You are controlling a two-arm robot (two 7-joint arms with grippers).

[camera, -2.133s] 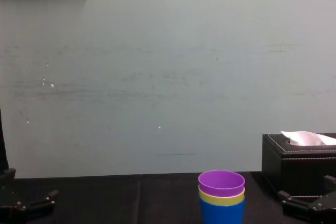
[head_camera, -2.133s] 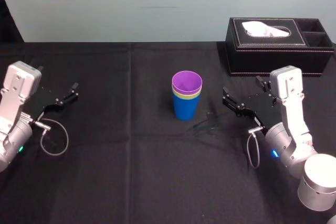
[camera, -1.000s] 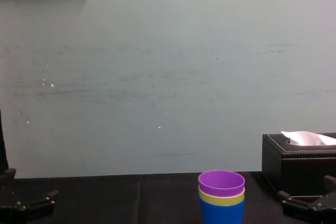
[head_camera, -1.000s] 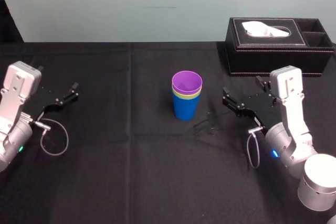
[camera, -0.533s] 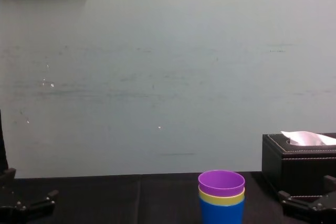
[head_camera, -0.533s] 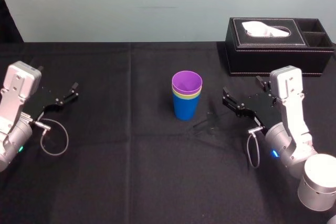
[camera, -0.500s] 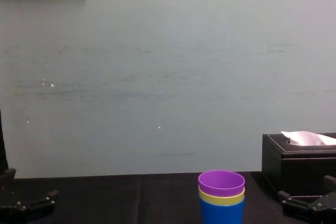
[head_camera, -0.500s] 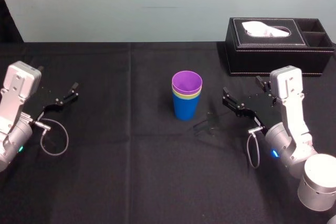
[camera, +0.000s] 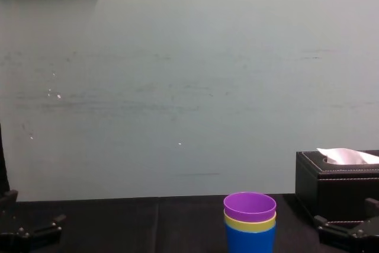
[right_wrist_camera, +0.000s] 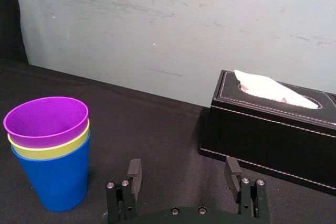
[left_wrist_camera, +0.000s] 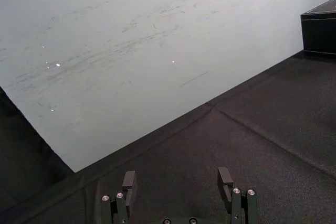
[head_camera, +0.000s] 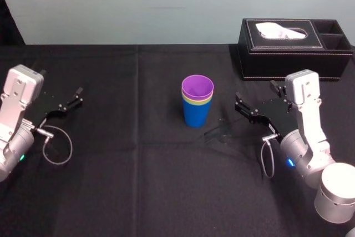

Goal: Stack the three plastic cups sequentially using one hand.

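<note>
Cups (head_camera: 197, 104) nested, purple in yellow-green in blue: stacking apparently complete. Left gripper (left_wrist_camera: 177, 174) and right gripper (right_wrist_camera: 182, 163) spread wide, empty; only retreat seems needed.

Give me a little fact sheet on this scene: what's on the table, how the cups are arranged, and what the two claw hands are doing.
Stack: blue tapered plastic cup at the bottom, yellow-green plastic cup nested in it, purple plastic cup on top; upright
Place: middle of the black cloth-covered table
Left gripper: open, empty, far to the stack's left
Right gripper: open, empty, right of the stack, not touching it
Other item: black leather-look tissue box, back right, white tissue showing
Task state: all three cups stacked
</note>
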